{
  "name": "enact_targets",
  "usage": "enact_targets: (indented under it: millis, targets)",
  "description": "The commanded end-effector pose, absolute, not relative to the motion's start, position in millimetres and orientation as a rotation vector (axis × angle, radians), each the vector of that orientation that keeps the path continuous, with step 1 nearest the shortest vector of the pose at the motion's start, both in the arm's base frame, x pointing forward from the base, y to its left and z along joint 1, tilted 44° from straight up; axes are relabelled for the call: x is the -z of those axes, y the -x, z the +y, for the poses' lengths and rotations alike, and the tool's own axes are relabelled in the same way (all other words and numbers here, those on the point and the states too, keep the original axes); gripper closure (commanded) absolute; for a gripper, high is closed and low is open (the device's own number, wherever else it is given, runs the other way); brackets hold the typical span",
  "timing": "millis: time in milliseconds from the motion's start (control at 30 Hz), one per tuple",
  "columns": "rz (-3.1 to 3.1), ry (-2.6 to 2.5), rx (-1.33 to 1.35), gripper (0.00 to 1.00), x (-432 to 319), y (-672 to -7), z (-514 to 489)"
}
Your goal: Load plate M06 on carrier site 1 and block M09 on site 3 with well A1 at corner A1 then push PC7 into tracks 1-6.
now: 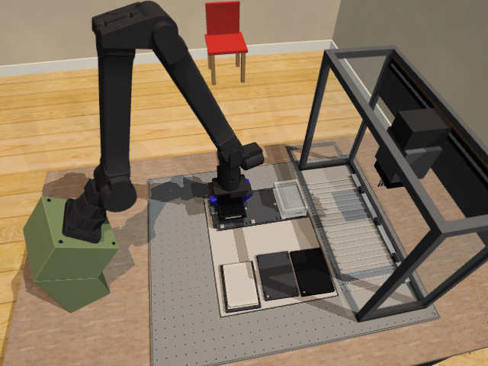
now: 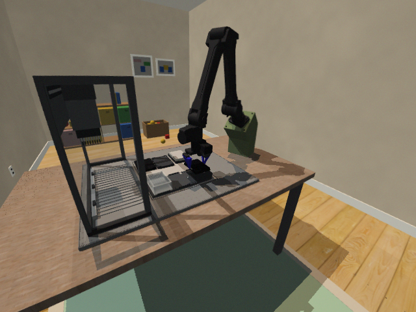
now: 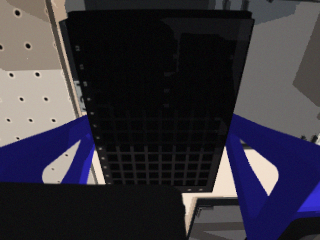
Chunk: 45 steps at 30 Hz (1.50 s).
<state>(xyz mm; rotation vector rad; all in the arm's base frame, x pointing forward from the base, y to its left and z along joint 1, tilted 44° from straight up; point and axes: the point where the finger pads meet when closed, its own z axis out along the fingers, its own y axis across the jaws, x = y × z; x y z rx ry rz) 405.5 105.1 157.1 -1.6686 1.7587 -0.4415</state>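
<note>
Deep-well block M09 (image 1: 232, 207) clamped across its width by blue fingers of gripper (image 1: 231, 197), low over carrier PC7 (image 1: 258, 208) at its left-end site, likely for seating. Clear plate (image 1: 290, 197) at opposite end. Beyond: perforated baseplate (image 1: 177, 275), wooden table (image 2: 40, 208), red chair (image 1: 224, 37).

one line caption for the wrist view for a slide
Blue fingers of the gripper clamp a black deep-well block over the perforated base plate.
</note>
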Motion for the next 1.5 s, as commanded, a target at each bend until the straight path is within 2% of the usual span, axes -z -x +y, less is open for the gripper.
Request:
enact_targets:
  millis: [0, 300, 1467]
  targets:
    - [1.747, 1.646, 0.442, 1.0, -160, -416, 112]
    - [1.739, 1.642, 0.446, 1.0, -147, -435, 118]
    - [1.752, 1.651, 0.439, 1.0, -138, -434, 117]
